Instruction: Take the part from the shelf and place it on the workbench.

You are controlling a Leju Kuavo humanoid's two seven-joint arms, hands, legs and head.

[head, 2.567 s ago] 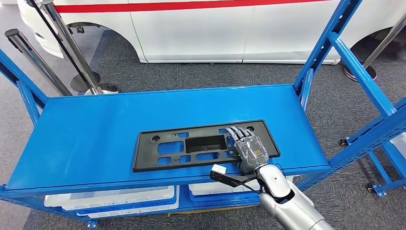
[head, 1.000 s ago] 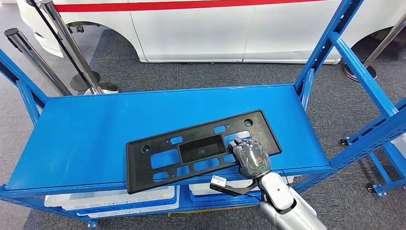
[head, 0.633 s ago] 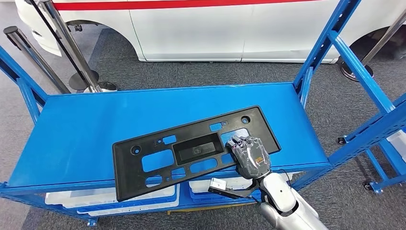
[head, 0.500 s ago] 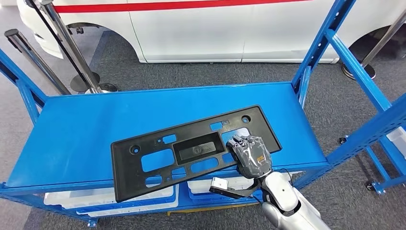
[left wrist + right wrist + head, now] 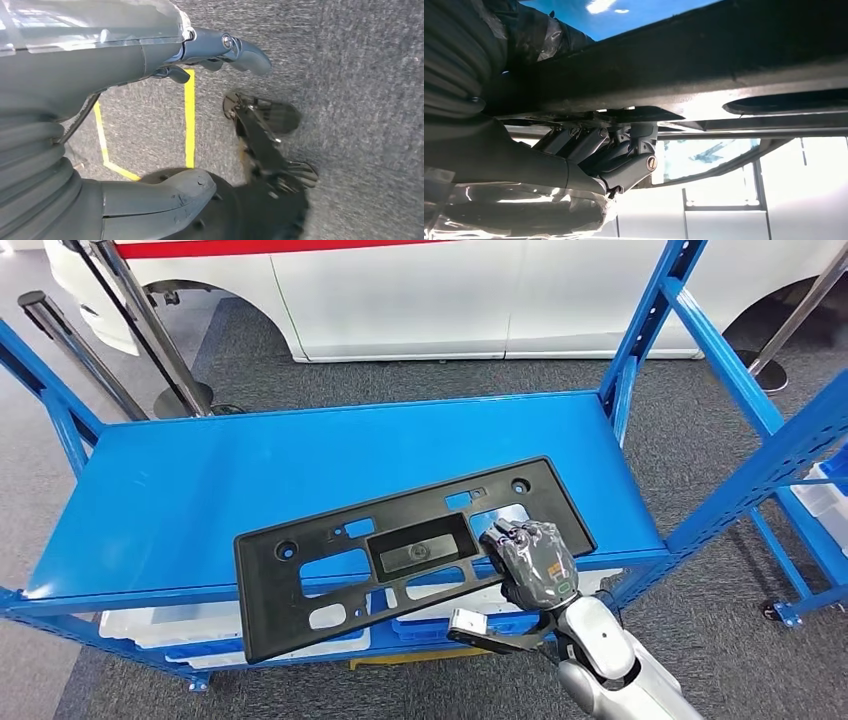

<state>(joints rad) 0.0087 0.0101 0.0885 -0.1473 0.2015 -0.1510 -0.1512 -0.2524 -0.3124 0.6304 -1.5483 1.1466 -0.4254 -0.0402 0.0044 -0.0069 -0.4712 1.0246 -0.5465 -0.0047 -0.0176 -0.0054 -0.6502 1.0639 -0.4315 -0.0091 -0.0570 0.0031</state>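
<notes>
The part (image 5: 400,555) has swung further off the shelf (image 5: 200,500), gripped by the right hand (image 5: 535,562).

The part (image 5: 400,555), a long flat plate, is held slantwise over the front of the shelf's top deck (image 5: 200,490), its left end jutting past the front edge and its right end further back above the deck. The right hand (image 5: 535,562) holds the part near its right end, with the fingers (image 5: 594,145) curled through an opening. Bins (image 5: 165,625) sit on the level below the deck, a vehicle (image 5: 420,290) stands behind the shelf, and two stanchion posts (image 5: 150,325) stand behind its left end.
</notes>
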